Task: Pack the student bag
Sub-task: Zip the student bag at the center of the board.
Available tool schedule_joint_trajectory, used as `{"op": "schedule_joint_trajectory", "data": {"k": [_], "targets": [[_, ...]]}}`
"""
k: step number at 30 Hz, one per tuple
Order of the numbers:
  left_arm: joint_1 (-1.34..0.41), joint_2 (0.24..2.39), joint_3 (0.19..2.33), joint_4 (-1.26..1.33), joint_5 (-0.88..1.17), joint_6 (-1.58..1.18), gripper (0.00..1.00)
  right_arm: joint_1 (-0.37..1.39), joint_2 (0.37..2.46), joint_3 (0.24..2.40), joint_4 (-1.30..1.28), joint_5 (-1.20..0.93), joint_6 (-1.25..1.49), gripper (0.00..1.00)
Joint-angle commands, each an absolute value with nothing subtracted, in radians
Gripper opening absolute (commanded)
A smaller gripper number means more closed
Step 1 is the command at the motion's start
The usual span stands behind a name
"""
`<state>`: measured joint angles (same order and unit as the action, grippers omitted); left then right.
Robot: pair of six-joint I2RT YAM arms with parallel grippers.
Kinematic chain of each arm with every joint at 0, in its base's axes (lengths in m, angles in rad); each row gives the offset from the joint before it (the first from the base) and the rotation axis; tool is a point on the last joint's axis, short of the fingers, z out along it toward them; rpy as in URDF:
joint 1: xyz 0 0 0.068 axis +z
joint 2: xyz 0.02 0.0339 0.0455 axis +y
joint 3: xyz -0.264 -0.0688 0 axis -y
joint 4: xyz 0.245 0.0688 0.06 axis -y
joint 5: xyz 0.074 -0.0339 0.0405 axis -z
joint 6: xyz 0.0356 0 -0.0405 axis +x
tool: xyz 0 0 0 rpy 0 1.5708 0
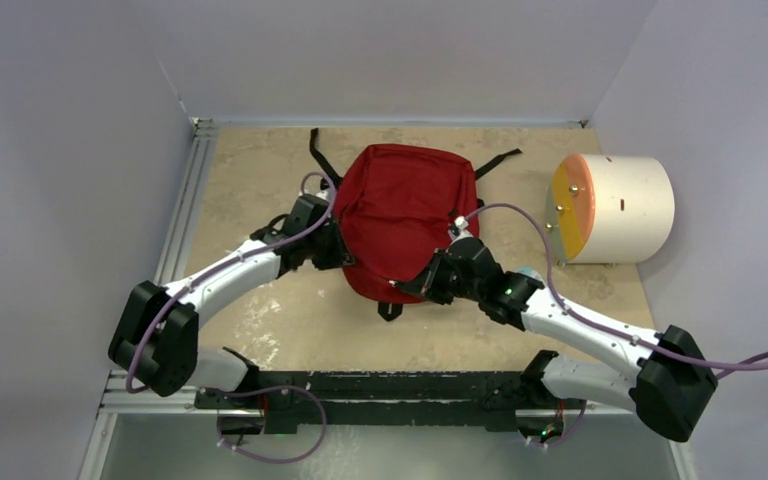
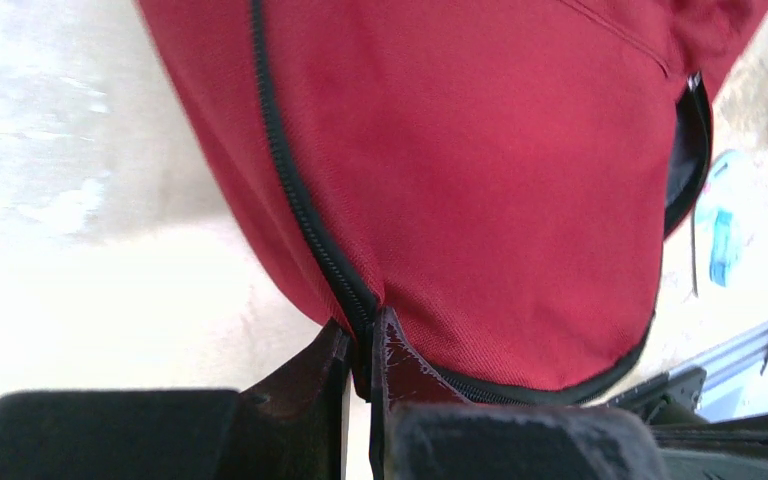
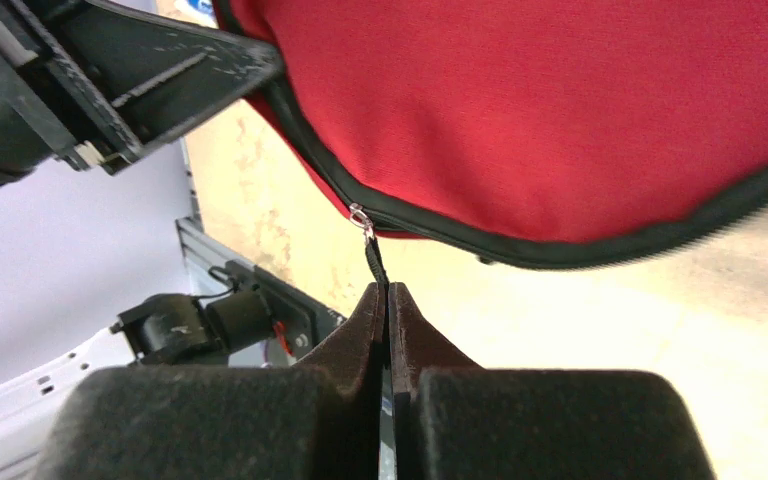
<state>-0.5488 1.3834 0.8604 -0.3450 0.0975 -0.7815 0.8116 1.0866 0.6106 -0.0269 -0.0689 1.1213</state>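
The dark-red student bag lies flat in the middle of the table, black straps spread at its far end. My left gripper is at the bag's left edge, shut on the black zipper seam of the bag. My right gripper is at the bag's near edge, shut on a black zipper pull that hangs from the zipper line of the bag. The zipper looks partly open at the bag's right side.
A cream cylinder with an orange-yellow face lies on its side at the right, next to the wall. A small blue item lies on the table near the bag. A metal rail runs along the table's left edge.
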Motion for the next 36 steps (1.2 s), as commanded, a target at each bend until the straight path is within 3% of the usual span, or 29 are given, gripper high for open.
{"op": "schedule_joint_trajectory", "data": {"k": [1,15,27,28,32,36], "targets": [[-0.454,1.333,0.901,-0.362,0.014,-0.704,0.0,0.816,1.054,0.684,-0.152,0.021,1.065,0.0],[-0.283,1.32,0.916,-0.401,0.04,-0.613,0.0,0.774,1.119,0.821,-0.37,0.388,0.927,0.0],[-0.168,1.325,0.962,-0.427,0.062,-0.532,0.0,0.611,1.178,0.845,-0.339,0.407,0.781,0.0],[-0.167,1.319,0.968,-0.432,0.075,-0.526,0.04,0.611,1.168,0.842,-0.32,0.384,0.766,0.0],[-0.169,1.268,0.975,-0.445,0.202,-0.568,0.37,0.611,1.131,0.816,-0.193,0.19,0.687,0.0],[-0.23,1.194,0.964,-0.475,0.261,-0.676,0.49,0.612,1.131,0.784,-0.016,-0.012,0.629,0.0]]}}
